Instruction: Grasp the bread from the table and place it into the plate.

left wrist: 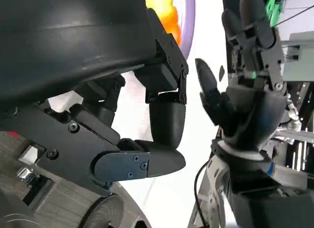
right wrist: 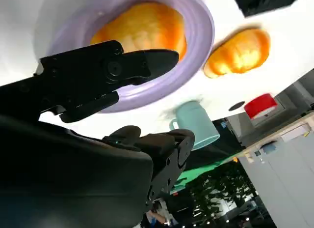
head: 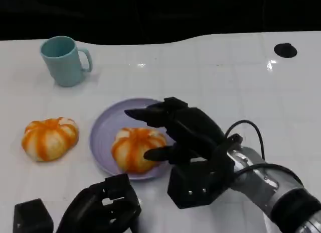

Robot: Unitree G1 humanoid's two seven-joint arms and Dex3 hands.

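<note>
left hand [head: 103,208] nearest, fingers curled in, holding nothing. right hand [head: 183,135] spread, empty, just beside the orange-striped round bread [head: 136,148] in the lilac plate [head: 103,127]. second striped bread [head: 49,137] lies on the white table [head: 210,72], left of the plate, nearer the left hand.

Seen from behind the right hand [right wrist: 122,105], black fingers [right wrist: 147,63] spread apart and holding nothing, reaching over a lilac plate [right wrist: 201,36] on a white tabletop [right wrist: 19,21]. On the plate, an orange-and-white striped bread [right wrist: 142,29], not touched by the hand. Just beyond the plate's rim, a second, matching bread [right wrist: 238,51] lying on the tabletop. Near both, a pale teal mug [right wrist: 196,127], handle facing the plate. Blurred room beyond.
</note>
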